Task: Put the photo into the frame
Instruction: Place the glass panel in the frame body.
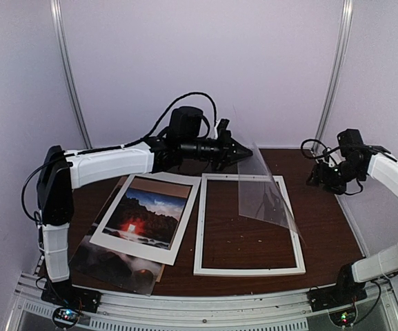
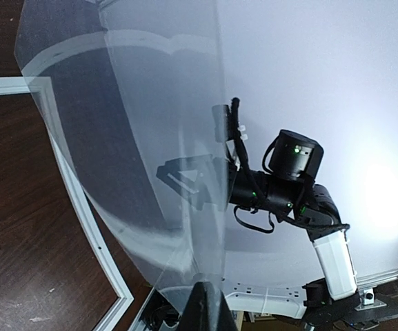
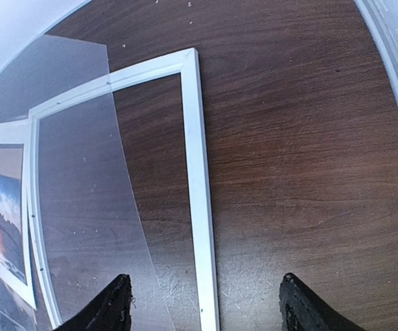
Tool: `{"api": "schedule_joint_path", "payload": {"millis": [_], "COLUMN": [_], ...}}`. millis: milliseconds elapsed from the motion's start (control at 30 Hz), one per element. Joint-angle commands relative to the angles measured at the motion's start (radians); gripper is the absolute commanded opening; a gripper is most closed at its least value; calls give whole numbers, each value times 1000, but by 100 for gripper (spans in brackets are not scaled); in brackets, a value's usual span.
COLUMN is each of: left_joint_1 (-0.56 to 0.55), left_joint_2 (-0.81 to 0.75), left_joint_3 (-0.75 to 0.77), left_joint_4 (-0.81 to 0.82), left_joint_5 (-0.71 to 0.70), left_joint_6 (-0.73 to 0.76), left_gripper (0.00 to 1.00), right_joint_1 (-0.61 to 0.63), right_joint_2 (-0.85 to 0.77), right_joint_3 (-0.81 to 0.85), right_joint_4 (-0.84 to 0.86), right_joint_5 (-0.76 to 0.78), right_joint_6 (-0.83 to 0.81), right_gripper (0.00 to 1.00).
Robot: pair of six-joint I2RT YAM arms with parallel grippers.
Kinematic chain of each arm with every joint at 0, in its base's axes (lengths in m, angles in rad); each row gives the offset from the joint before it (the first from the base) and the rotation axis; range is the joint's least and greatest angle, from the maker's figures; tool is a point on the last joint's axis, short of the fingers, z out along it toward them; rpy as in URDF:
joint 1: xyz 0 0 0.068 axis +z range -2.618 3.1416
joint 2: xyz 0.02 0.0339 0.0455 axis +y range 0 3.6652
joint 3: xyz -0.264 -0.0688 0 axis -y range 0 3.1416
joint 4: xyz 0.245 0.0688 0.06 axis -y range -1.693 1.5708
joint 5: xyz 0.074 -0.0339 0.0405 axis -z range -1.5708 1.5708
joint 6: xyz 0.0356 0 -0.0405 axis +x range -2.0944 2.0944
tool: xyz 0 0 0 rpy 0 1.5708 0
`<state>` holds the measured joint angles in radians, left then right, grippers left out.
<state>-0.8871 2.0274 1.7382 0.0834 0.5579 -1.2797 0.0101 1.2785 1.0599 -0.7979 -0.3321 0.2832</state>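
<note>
The white frame lies flat mid-table, with bare table showing inside it. The photo, a red sun under a blue sky, lies to its left and shows through the window of a white card mat. My left gripper is shut on the far corner of a clear plastic sheet. It holds that sheet tilted above the frame's right half. Its fingers pinch the clear sheet at its edge. My right gripper hangs open and empty above the frame's right rail, apart from the clear sheet.
A dark glossy sheet sticks out from under the mat at the near left. A brown board shows at the mat's far left. The table's right edge meets the white wall. The arm bases stand along the near edge.
</note>
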Motion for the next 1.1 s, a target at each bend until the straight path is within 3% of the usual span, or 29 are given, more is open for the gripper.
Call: {"api": "schedule_joint_path", "payload": {"millis": [0,133,700,1067], "left_joint_1": [-30,-43,-35,-27], "left_joint_2": [-12,-15,34,23], "left_joint_3": [91,76,-332,-400], "left_joint_4": [24,41,144,93], "left_joint_5": [35,43,-79,-174], "left_joint_6": [34,27,-9,63], "left_gripper": [0,0,0,0], "right_joint_1": [-46,-66,-76,-52], "right_joint_2": [-44,-68,-47,36], "right_joint_3": [35,53,34,-74], "right_joint_4": [-33,-46,-30,82], "right_joint_5": [35,42,12,-50], "right_joint_6": [-2,2,-2,12], "right_gripper": [73,73,73,74]}}
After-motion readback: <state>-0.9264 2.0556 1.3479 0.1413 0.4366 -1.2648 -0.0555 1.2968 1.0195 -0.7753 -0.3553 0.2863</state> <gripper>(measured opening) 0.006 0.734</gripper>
